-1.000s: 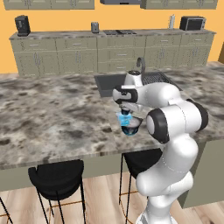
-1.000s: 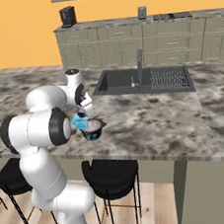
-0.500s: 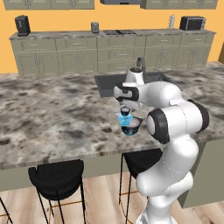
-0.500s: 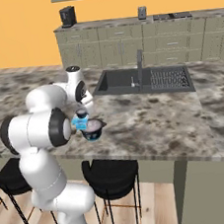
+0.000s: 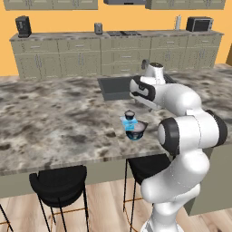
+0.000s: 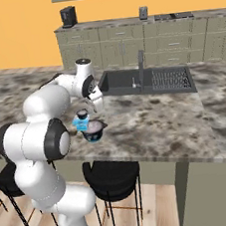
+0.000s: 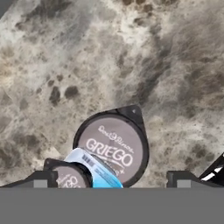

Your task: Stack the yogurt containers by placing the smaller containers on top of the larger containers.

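Left base view, far left to right: a row of grey-green base cabinets (image 5: 59, 59) runs along the orange back wall, with a small black appliance (image 5: 22, 26) on its worktop. In front of it lies the mottled grey-brown stone island counter (image 5: 54, 122). Below the counter's near edge stand two black round bar stools (image 5: 58, 179). A dark recessed sink (image 5: 115, 87) sits in the counter past mid-frame.

Just right of centre, near the counter's front edge, are the task's things. The wide round dark navy tub with a cyan base (image 5: 137, 130) rests on the counter. The small light blue yogurt pot with a white label (image 5: 128, 121) lies at the tub's left rim, touching it and tilted. The small dark yogurt pot with a whitish top (image 5: 130, 114) sits just above the blue pot; whether it rests on the blue pot or on the counter behind I cannot tell.

The white robot arm (image 5: 186, 136) rises at the right and arches over the sink.

Hand view: the tub's pale lid reads "GRIEGO"; the blue pot leans across its lower left edge, with the dark pot beside it at the left. The gripper (image 7: 111, 179) hangs above them, its fingertips (image 7: 41, 178) set wide apart with nothing between them, clear of all three containers.
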